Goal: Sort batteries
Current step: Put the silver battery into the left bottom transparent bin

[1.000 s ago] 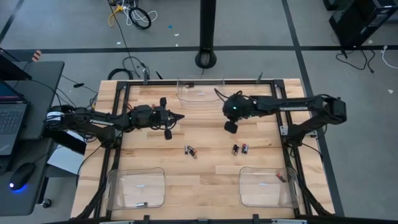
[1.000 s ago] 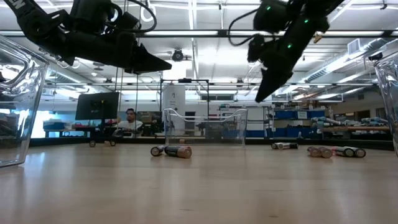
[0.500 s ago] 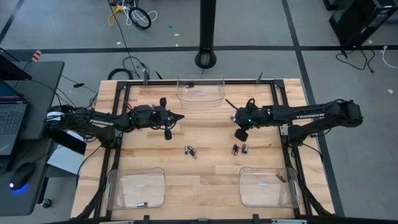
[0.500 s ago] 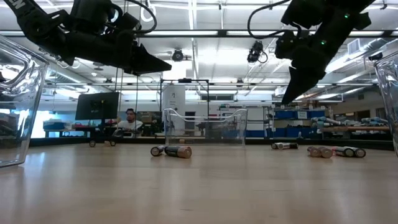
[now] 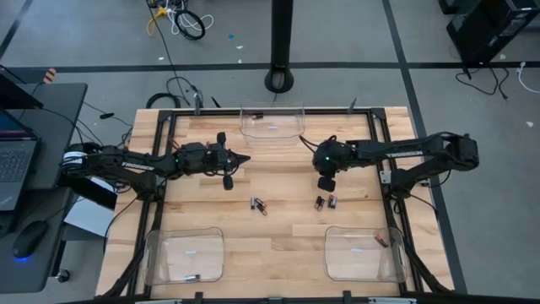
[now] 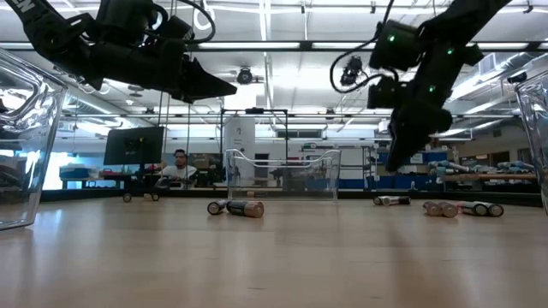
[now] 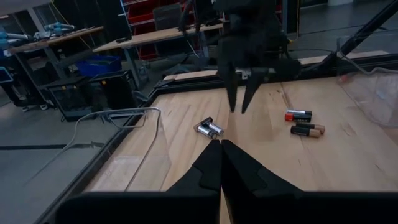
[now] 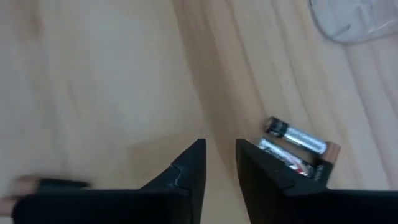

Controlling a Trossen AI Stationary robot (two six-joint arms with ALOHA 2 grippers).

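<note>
Moving down a little from where it was half a second ago, the right gripper [image 5: 326, 183] now hangs just above two batteries [image 5: 326, 202] near the middle of the table [image 5: 278, 245]. Its fingers are a small way apart and hold nothing. It looks ready to drop down and grab one. The left gripper [image 5: 240, 160] waits far from those batteries, with its fingers pressed together and empty.

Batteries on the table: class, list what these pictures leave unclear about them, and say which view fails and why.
- Battery pair, high view: too small to read size or brand.
- Same pair, right wrist view: partly hidden behind the right hand and blurred.
- Cell in the right clear bin, high view: too small to tell its type.
- Far batteries, low view: they overlap, so the count is uncertain.
</note>
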